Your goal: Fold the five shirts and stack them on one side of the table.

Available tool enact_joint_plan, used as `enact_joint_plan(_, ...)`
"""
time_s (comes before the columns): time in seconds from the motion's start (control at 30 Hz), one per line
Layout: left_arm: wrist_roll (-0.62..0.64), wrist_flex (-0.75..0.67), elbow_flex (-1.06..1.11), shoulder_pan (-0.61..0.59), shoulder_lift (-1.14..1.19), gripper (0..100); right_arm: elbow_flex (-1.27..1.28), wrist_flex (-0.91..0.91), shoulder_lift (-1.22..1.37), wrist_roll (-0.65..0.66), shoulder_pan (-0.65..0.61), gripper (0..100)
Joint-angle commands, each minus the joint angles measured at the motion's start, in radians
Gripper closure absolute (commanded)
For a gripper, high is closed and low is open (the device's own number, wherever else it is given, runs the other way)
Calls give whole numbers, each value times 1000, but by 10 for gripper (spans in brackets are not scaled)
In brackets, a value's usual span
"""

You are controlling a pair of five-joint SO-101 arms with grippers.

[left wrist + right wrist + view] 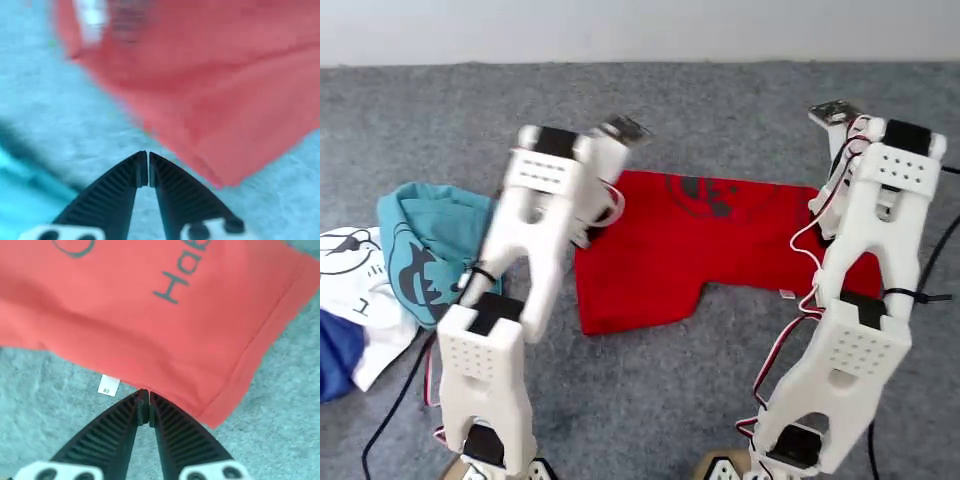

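Grey table [650, 400] | red shirt [720, 250] edge just beyond left hand [148, 170], right hand [148, 407] | both pressed together

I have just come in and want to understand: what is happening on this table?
Two robot arms are at a red shirt that lies spread out on the grey table. The left gripper is shut and empty, just off the shirt's edge. The right gripper is shut at the hem, beside a white tag; whether it pinches cloth is unclear. A teal shirt, a white shirt and a blue shirt lie folded on the left arm's side.
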Motion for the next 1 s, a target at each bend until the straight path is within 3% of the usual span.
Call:
enact_joint_plan(0.0, 3, 20, 47, 92, -64, 928, 0, 42, -70, -21, 56, 990)
enact_joint_plan(0.13, 3, 20, 102, 123, -71, 839, 0, 42, -71, -21, 151, 990)
enact_joint_plan(0.47, -86, 18, 271, 190, -115, 833, 0, 42, -71, -20, 311, 990)
enact_joint_plan(0.77, -86, 17, 269, 147, 0, 841, 0, 42, -73, -20, 317, 990)
enact_joint_plan(0.97, -91, 17, 269, 152, 35, 919, -2, 42, -73, -20, 321, 990)
